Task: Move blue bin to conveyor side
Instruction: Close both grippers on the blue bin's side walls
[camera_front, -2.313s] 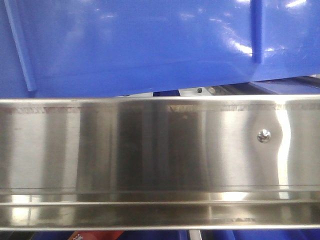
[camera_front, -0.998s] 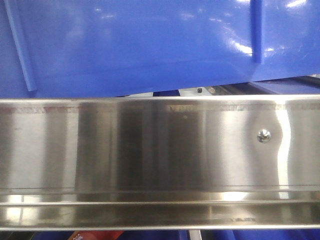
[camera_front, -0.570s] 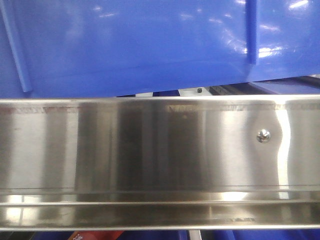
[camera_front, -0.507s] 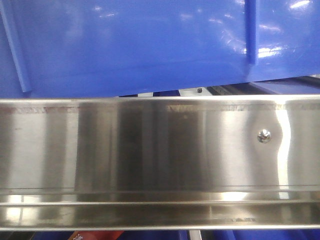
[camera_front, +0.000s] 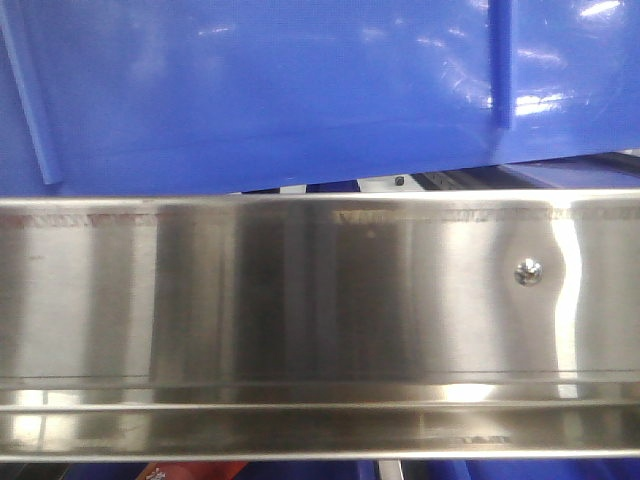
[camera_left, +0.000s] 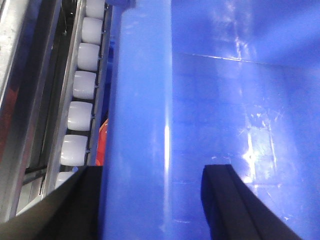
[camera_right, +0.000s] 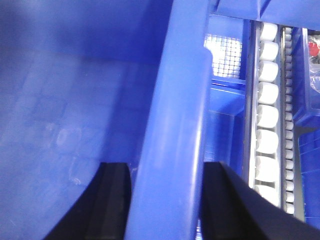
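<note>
In the front view, the blue bin (camera_front: 280, 90) fills the upper part of the picture. Its glossy side wall carries two thin ribs. Its lower edge slants, low at the left and higher at the right, just above the top edge of the stainless-steel shelf rail (camera_front: 300, 300). The rail runs across the whole width, with a screw (camera_front: 527, 270) near its right end.

In the left wrist view, the left gripper (camera_left: 150, 205) straddles the bin's thick rim (camera_left: 140, 100). One black finger (camera_left: 75, 210) sits on the outer side and the other is inside the bin, so the gripper is closed on the wall. A row of white rollers (camera_left: 80, 85) runs along the shelf, just beside the bin's outer side.

In the right wrist view, the right gripper (camera_right: 167, 200) clamps the opposite rim between its two dark fingers (camera_right: 114, 200). More white rollers (camera_right: 267, 100) line the shelf at the right, near the bin.
</note>
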